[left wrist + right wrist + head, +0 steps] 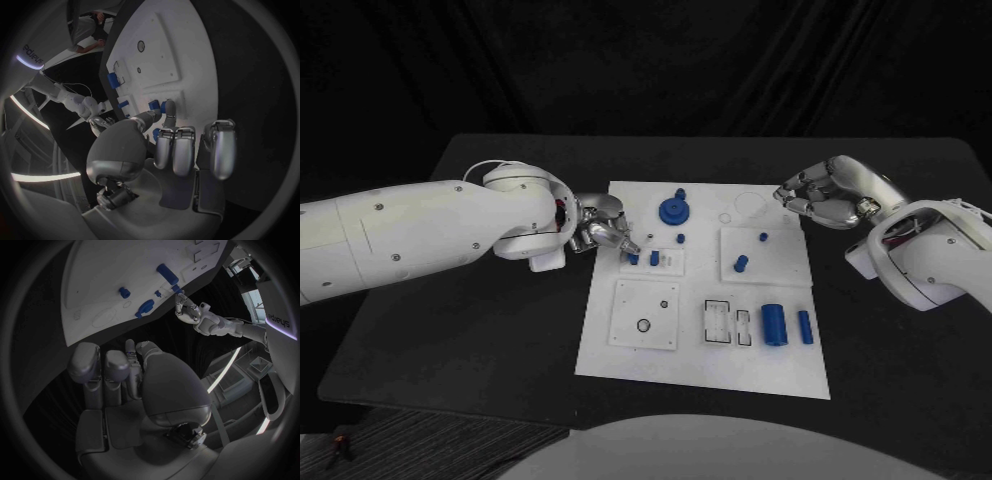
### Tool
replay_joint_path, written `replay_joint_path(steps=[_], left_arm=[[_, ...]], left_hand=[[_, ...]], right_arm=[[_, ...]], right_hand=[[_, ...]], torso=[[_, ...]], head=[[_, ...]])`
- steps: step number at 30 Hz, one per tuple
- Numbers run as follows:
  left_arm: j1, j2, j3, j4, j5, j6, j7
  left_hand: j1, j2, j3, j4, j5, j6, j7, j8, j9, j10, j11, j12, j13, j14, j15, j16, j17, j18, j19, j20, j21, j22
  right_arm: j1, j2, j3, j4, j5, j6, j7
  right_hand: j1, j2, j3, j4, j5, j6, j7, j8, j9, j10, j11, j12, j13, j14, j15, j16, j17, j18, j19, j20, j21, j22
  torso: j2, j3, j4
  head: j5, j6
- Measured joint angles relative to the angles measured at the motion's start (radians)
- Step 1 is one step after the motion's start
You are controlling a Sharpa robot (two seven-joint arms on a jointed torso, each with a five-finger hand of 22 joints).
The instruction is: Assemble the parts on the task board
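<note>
The white task board (711, 370) lies in the middle of the black table. My left hand (603, 232) reaches over its left edge, and thumb and a fingertip (169, 119) pinch a small blue peg (633, 259) (165, 106) at a small white plate, the other fingers curled in. A second small peg (655, 258) (153, 104) stands right beside it. My right hand (831, 195) (134, 375) hovers by the board's far right corner with its fingers curled in and nothing in them.
A round blue gear (675, 211) sits at the board's far middle. Blue pegs (741, 264) stand on the right square plate, and two blue cylinders (775, 325) lie near the right edge. A square plate with a ring (646, 313) lies at the near left.
</note>
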Motion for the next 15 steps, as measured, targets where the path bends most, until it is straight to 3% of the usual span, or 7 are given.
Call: replay_joint_path(steps=[5,15], left_arm=[[0.008,0.003,0.000,0.000,-0.004,0.004,0.000],[0.013,0.005,0.000,0.003,-0.008,0.014,-0.001]], left_hand=[[0.001,-0.001,0.000,0.000,0.007,0.000,0.000,0.000,0.000,0.000,0.000,0.000,0.000,0.000,0.000,0.000,0.000,0.000,0.000,0.000,0.000,0.000],[0.001,-0.001,0.000,0.000,0.007,0.000,0.000,0.000,0.000,0.000,0.000,0.000,0.000,0.000,0.000,0.000,0.000,0.000,0.000,0.000,0.000,0.000]], right_arm=[[0.000,-0.001,0.000,0.000,0.000,0.000,-0.001],[0.000,0.001,0.000,-0.001,0.000,0.000,-0.002]], right_hand=[[0.001,0.001,0.000,0.000,0.000,0.000,0.000,0.000,0.000,0.000,0.000,0.000,0.000,0.000,0.000,0.000,0.000,0.000,0.000,0.000,0.000,0.000],[0.001,0.001,0.000,0.000,0.000,0.000,0.000,0.000,0.000,0.000,0.000,0.003,0.000,-0.001,0.002,0.000,0.000,0.000,0.000,0.000,0.000,0.000]], torso=[[-0.001,0.0014,-0.0001],[0.000,0.0010,0.0001]], head=[[0.001,0.000],[0.002,0.000]])
